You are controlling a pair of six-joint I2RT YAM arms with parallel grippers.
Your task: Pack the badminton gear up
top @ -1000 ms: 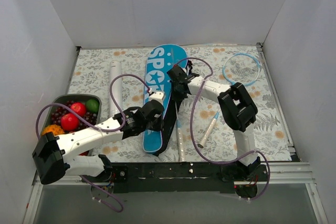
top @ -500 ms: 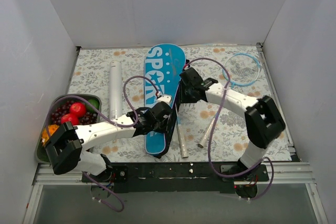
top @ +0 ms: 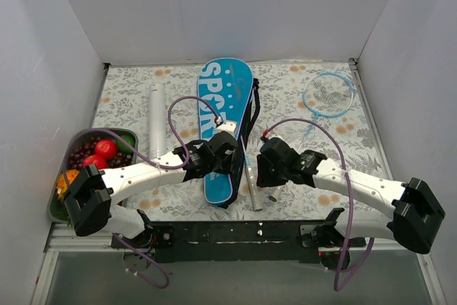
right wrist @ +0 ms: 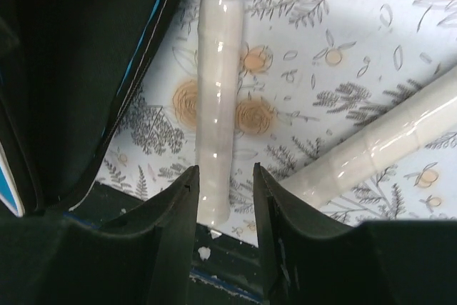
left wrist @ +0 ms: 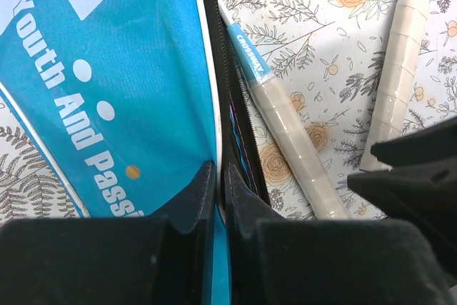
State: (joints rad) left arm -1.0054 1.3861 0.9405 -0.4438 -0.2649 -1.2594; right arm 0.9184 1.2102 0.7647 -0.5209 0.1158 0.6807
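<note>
The long blue cover (top: 223, 98) lettered "SPORT" lies down the middle of the floral mat. My left gripper (top: 230, 156) is shut on its right zipper edge (left wrist: 218, 176). One racket's silvery handle (top: 251, 189) pokes out of the cover toward the near edge. My right gripper (right wrist: 225, 176) is open, its fingers standing either side of that handle's end (right wrist: 218, 126) without pinching it. A second handle (right wrist: 385, 141) lies just to the right, and its light-blue head (top: 328, 93) rests at the back right. The white tube (top: 156, 112) lies left of the cover.
A dark tray (top: 107, 132) of colourful fruit sits at the left edge, under the left arm. White walls close in the mat on three sides. The black rail (top: 235, 232) runs along the near edge, close below the handle's end.
The right arm swung from the cover's upper right edge down toward the near edge, and its jaws opened over the handle. The left gripper kept its hold on the cover.
</note>
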